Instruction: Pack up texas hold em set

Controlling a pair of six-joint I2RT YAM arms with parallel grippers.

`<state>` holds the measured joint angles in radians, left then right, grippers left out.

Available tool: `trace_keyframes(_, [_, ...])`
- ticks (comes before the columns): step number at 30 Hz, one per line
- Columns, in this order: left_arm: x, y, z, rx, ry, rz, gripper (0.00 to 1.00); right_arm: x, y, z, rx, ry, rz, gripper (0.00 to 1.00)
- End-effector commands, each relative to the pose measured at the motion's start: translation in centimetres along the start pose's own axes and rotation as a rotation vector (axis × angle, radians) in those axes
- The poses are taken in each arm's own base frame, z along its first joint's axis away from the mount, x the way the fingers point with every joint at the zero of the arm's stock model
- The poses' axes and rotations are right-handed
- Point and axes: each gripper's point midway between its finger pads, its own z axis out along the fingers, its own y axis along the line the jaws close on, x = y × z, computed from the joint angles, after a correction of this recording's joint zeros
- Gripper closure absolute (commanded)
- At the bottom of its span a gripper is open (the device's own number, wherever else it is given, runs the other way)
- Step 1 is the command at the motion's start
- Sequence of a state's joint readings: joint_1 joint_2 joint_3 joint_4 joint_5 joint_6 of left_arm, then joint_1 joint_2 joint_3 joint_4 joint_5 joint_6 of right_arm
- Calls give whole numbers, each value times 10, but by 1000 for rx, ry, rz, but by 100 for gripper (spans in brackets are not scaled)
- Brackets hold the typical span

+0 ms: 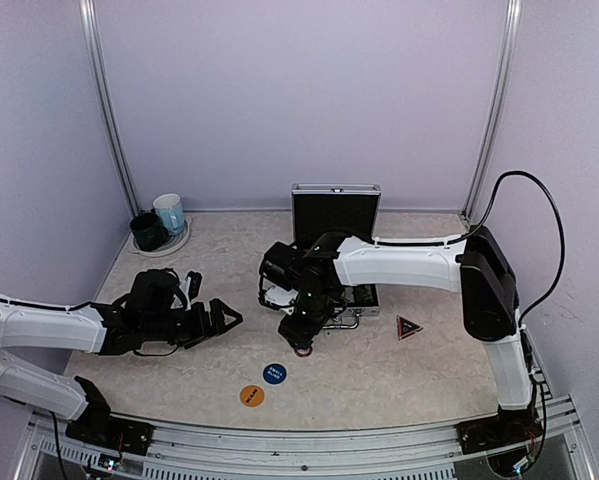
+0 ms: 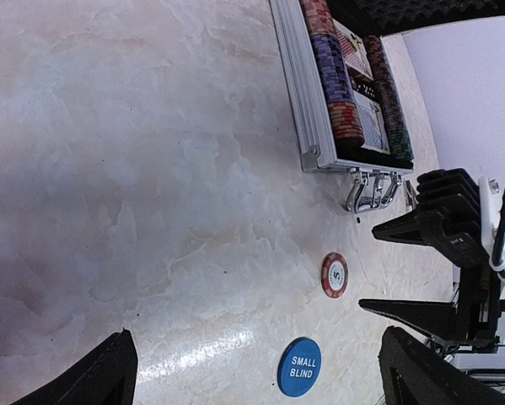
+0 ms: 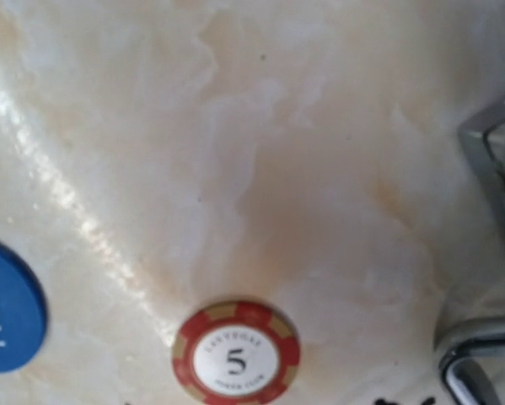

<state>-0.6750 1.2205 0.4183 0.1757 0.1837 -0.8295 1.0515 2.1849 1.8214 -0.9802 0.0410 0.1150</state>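
Worryingly, the red chip (image 3: 235, 353) lay flat just in front of the case (image 2: 307, 110), so the right gripper (image 2: 368, 268), spread open near it, might merely skid it away; the left gripper (image 1: 227, 318) gaped empty.

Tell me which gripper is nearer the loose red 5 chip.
Right. The right gripper hangs open just over the red chip, by the case handle; the left gripper sits off to the chip's left.

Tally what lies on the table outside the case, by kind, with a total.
Buttons: 2, blue button, orange button
Loose chip: 1
Marker: 1
Mugs: 2, green mug, blue mug
Plate: 1
Total: 7
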Motion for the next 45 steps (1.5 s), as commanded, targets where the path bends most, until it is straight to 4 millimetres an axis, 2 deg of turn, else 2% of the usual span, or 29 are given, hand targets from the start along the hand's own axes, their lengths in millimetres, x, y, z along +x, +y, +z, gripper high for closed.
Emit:
trace_keyframes(1, [-8, -12, -2, 26, -25, 21, 1, 7, 2, 17, -4, 62, -12, 37])
trace_keyframes(9, [-11, -11, -8, 18, -46, 26, 1, 9, 5, 36, -18, 96, -18, 35])
trace_keyframes(16, [-11, -11, -9, 16, -50, 29, 1, 16, 8, 46, -36, 118, -15, 41])
trace_keyframes(23, [-12, -10, -10, 13, -54, 31, 1, 30, 7, 55, -21, 165, -19, 56])
trace_keyframes(26, [-12, -9, -9, 10, -52, 31, 1, 30, 7, 55, -13, 167, -25, 61])
trace_keyframes(31, [-12, -10, -10, 10, -50, 31, 1, 17, 7, 41, -15, 119, -23, 62])
trace_keyframes(40, [-11, -11, -8, 17, -45, 26, 1, -17, 5, -7, -16, -20, -14, 62])
trace_keyframes(45, [-11, -13, -6, 31, -39, 25, 1, -23, 5, -21, -16, -50, -13, 61])
